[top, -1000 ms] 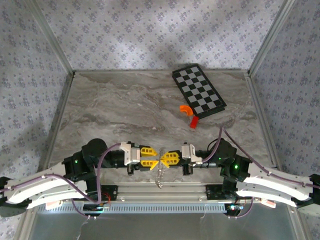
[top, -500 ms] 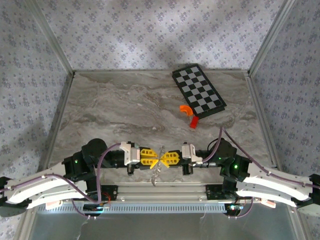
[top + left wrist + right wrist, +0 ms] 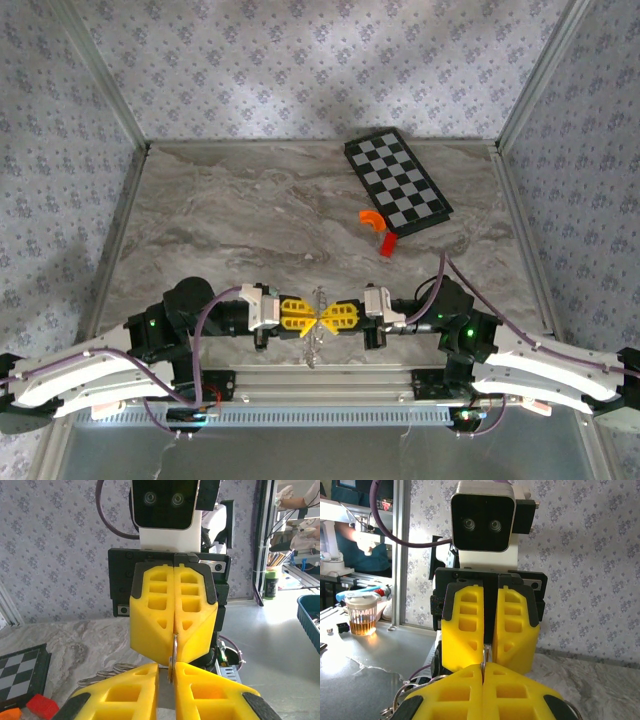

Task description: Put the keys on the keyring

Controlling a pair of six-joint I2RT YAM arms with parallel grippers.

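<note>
Evidently right gripper (image 3: 483, 668) clamps the keyring (image 3: 173, 652); left gripper (image 3: 166, 667) stands narrowly parted around it.

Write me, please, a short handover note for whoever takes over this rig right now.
Right claw: shut, pinching a thin silvery strip, apparently part of the keyring.
Left claw: tip to tip with the right one, jaws nearly closed around the same strip; grip cannot be told.
Things: the keyring dangles from the meeting tips, over the near edge of the table.
Done: keyring picked up and held between the claws.
To do: whether the keys are threaded cannot be told; check, then thread them on.
</note>
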